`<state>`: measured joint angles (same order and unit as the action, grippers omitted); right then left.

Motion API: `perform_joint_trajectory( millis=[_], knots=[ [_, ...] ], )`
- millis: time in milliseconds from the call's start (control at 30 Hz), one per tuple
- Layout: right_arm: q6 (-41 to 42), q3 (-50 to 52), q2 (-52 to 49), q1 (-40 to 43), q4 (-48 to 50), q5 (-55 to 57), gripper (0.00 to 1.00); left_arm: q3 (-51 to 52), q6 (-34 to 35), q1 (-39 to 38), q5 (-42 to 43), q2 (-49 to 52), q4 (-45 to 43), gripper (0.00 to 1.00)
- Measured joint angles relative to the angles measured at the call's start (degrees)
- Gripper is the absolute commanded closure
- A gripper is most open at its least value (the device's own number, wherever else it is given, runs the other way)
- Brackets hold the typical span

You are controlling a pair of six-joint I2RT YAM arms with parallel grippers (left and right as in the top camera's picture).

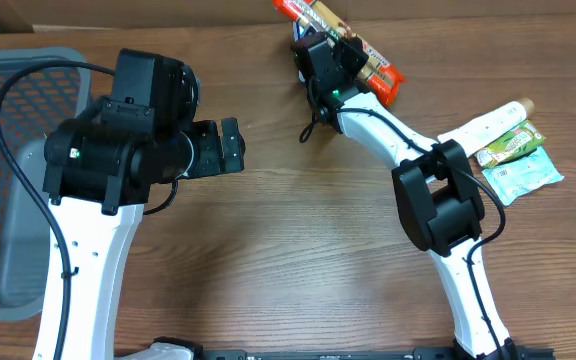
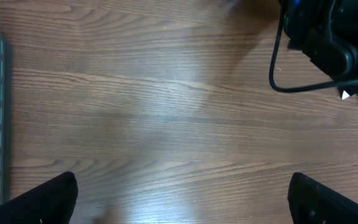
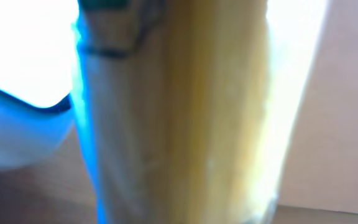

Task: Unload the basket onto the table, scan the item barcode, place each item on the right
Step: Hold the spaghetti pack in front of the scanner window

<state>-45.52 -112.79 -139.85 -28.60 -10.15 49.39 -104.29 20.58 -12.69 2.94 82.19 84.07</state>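
The item, a long orange-red snack package [image 1: 380, 72], lies slantwise at the table's far edge in the overhead view. My right gripper [image 1: 336, 52] sits over its middle, shut on it. The right wrist view is filled by a blurred yellow package surface [image 3: 179, 112] very close to the lens, which hides my fingers; no barcode is readable. My left gripper [image 1: 236, 147] hovers over bare table left of centre, wide open. Its dark fingertips [image 2: 48, 199] show at the bottom corners of the left wrist view with nothing between them.
A grey mesh basket [image 1: 8, 150] stands at the left edge. A white-yellow tube [image 1: 498, 120], a green packet [image 1: 513, 145] and a pale blue packet [image 1: 526, 175] lie at the right. The right arm's black joint and cable [image 2: 328, 37] reach into the left wrist view.
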Motion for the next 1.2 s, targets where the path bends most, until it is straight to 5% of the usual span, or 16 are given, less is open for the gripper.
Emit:
perform_joint_trajectory(
  millis=[367, 933, 1200],
  knots=[
    [-11.9, 0.0, -3.2, 0.0, 5.8, 4.8, 0.96, 0.0, 0.0, 0.0, 0.0, 0.0, 0.0, 0.01],
    [-15.5, 0.0, -4.8, 0.1, 14.8, 11.3, 0.96, 0.0, 0.0, 0.0, 0.0, 0.0, 0.0, 0.00],
    [-15.1, 0.0, -3.2, -0.4, 10.7, 12.7, 0.96, 0.0, 0.0, 0.0, 0.0, 0.0, 0.0, 0.00]
  ],
)
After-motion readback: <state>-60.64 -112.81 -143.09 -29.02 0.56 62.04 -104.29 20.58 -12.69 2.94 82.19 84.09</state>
